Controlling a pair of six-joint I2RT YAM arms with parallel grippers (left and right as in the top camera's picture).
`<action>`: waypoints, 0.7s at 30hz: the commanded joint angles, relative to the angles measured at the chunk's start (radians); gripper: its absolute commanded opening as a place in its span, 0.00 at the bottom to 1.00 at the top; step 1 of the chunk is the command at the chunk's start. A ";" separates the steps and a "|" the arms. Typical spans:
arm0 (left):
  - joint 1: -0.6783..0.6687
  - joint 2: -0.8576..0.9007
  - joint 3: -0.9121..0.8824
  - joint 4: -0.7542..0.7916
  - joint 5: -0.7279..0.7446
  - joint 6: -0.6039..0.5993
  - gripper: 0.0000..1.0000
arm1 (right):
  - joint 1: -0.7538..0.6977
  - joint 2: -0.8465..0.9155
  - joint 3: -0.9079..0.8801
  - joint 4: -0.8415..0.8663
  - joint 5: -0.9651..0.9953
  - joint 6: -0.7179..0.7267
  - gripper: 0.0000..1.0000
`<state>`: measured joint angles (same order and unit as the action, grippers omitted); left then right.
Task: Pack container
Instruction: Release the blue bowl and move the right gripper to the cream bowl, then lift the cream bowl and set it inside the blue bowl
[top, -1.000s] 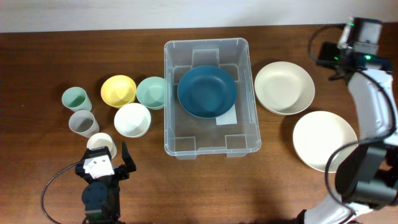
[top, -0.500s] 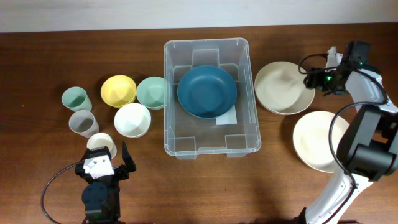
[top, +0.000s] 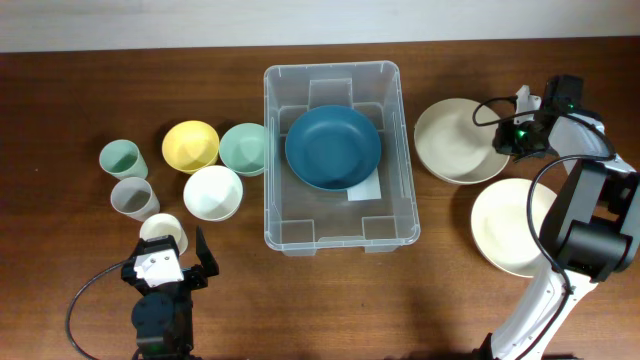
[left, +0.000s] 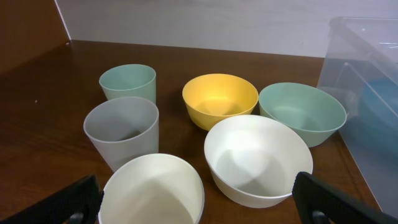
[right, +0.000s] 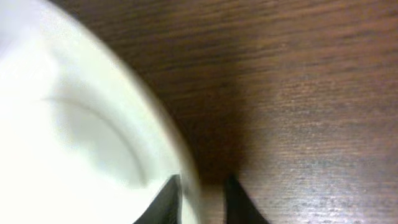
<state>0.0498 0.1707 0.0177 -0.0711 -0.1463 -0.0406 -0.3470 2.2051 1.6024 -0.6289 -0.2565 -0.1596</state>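
Wooden table (top: 80, 290) with the clear container (top: 275, 210) at its centre and a blue plate (top: 333, 148) lying inside. Just right of the container sits a cream plate (top: 455, 145). The right gripper (right: 202, 193) straddles its rim, fingers narrowly parted, not pinching. The left gripper (left: 196, 190), spread wide and empty, faces a white bowl (left: 258, 158).
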 joint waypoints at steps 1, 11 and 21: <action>-0.004 -0.008 -0.008 0.002 0.011 0.019 1.00 | 0.005 0.008 0.002 0.000 -0.006 -0.001 0.04; -0.004 -0.008 -0.008 0.002 0.011 0.019 1.00 | -0.009 -0.130 0.093 -0.019 -0.006 0.045 0.04; -0.004 -0.008 -0.008 0.002 0.011 0.019 1.00 | 0.032 -0.403 0.170 -0.055 -0.003 0.044 0.04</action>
<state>0.0498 0.1707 0.0177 -0.0711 -0.1459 -0.0406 -0.3466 1.9041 1.7477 -0.6777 -0.2523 -0.1268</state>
